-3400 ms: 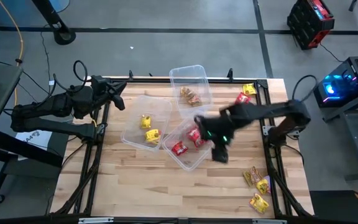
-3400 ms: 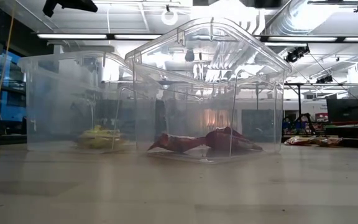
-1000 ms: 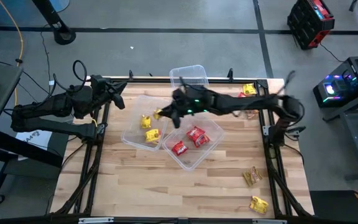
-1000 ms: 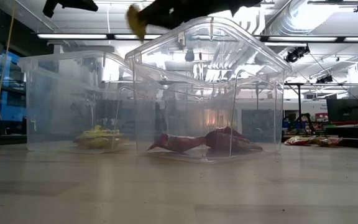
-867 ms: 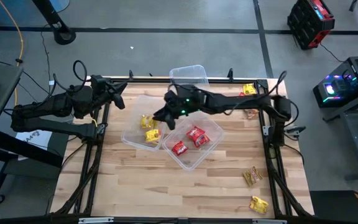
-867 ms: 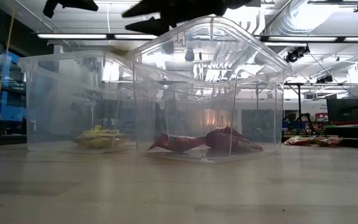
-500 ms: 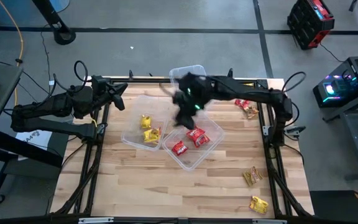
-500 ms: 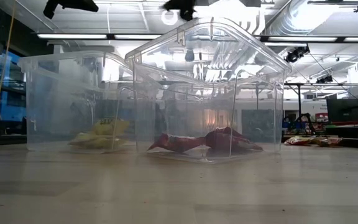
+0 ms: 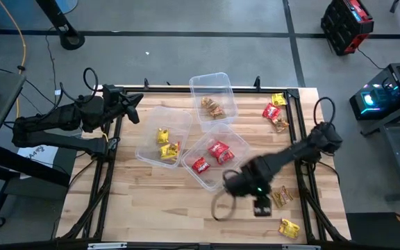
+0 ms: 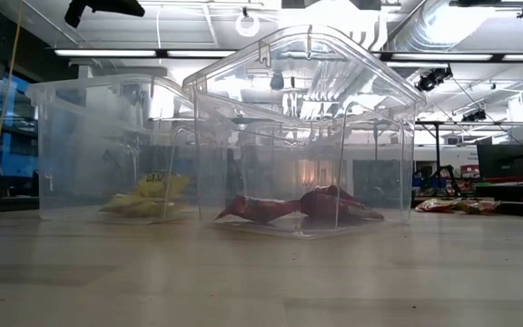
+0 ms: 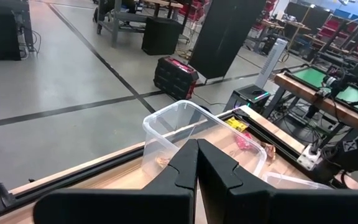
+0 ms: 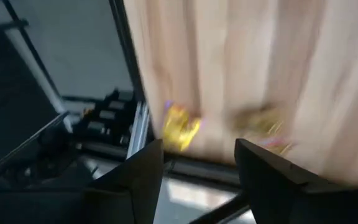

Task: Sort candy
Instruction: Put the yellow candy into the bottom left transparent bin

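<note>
Loose on the worktop [image 9: 151, 201], toward its right front corner: a brown-gold candy [image 9: 280, 197] and, just nearer that corner, a yellow candy [image 9: 289, 227]; both well apart from the three clear tubs. Already sorted: yellow sweets [image 9: 165, 144] in the left tub [image 9: 148, 149], red sweets [image 9: 210, 156] in the middle tub [image 9: 231, 167], brown-gold sweets [image 9: 212, 107] in the back tub [image 9: 210, 82]. Also unsorted, near the back right corner beyond the tubs: a yellow packet [image 9: 278, 100], a red packet and a brown-gold packet. Closest to the loose front pair: the right claw [image 9: 261, 206], hanging over the worktop just beside the brown-gold candy, on the side facing the middle tub, with the yellow candy a little farther toward the front edge. Seen from the right wrist, fingers [image 12: 135, 180] part open and empty, the yellow candy [image 12: 180, 126] showing in the gap between them and the brown-gold candy [image 12: 260, 124] off to one side, both blurred. Long axis of either packet too smeared to read from the wrist; from above, the brown-gold one appears to lie roughly along the worktop's right rail. Likely next: a short reach from the middle tub's side toward the right front corner. Far off from all this: the left claw [image 9: 132, 104], parked at the back left corner, fingers [image 11: 185, 171] pressed together on nothing, pointing toward the back tub [image 11: 179, 134].
</note>
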`<state>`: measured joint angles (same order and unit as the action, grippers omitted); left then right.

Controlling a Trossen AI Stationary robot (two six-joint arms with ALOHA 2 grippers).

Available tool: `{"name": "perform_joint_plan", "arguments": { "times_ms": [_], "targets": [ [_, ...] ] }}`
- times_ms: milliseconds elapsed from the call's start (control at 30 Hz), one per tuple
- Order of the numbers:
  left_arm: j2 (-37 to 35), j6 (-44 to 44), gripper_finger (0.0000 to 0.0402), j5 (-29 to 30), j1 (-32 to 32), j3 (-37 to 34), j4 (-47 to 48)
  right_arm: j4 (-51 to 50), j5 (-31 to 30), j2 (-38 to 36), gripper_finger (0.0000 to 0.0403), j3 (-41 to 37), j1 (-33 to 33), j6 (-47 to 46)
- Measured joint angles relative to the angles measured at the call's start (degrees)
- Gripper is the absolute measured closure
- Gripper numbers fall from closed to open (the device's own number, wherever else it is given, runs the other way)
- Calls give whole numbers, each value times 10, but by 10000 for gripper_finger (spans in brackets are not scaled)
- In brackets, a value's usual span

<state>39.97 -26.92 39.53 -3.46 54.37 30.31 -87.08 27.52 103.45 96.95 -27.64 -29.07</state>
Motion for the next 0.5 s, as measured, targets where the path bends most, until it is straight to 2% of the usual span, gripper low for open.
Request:
{"name": "perform_joint_plan", "arguments": {
  "times_ms": [100, 233, 367, 500],
  "targets": [
    [0, 0, 401, -4, 0, 0, -1, 70, 51, -20, 210, -89, -59, -88],
    [0, 0, 401, -5, 0, 0, -1, 254, 115, -26, 211, -205, -123, -236],
    [0, 5, 402, -5, 0, 0, -1, 412, 143, -21, 211, -306, -169, -375],
    [0, 10, 402, -5, 0, 0, -1, 473, 144, -20, 211, -381, -192, -473]
  ]
}}
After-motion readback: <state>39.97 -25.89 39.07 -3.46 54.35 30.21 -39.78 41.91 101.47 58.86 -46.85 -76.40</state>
